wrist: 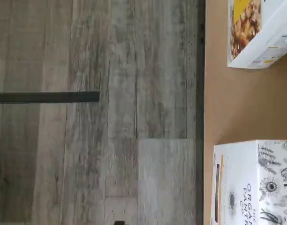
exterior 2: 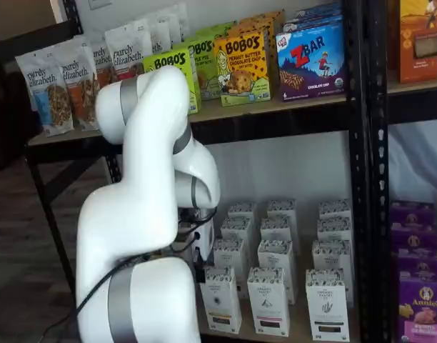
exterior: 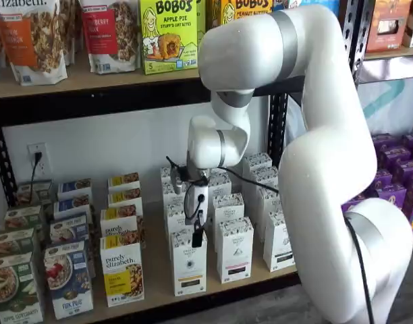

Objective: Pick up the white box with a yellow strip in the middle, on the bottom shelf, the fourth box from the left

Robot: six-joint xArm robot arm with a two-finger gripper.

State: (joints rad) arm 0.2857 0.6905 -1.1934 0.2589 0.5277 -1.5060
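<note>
Over the bottom shelf (wrist: 242,108), a pale tan wooden board with a dark front rail, the wrist view gives us the top of the white box (wrist: 256,183), a tall narrow carton with grey botanical drawings, standing at the shelf's front edge. Apart from it on the same board lies a corner of a white granola box (wrist: 258,30) with a yellow label. Beyond the rail we see grey wood-plank flooring (wrist: 96,140).

In a shelf view the bottom shelf (exterior: 159,293) carries rows of cartons, and the white box (exterior: 188,266) stands at the front of its column, just beside the purely elizabeth granola box (exterior: 122,270). The claw (exterior: 196,237), hanging from the white robot arm (exterior: 308,135), sits in front of that white box, out past the shelf's edge; its black fingers read as one dark shape, so we cannot tell from this sight how wide they stand, and nothing is in them.

In a shelf view from the other side, the white box (exterior 2: 220,300) is the front carton nearest the arm, on the bottom shelf (exterior 2: 290,333). The claw (exterior 2: 199,273) is mostly hidden behind the arm, in front of that box.
</note>
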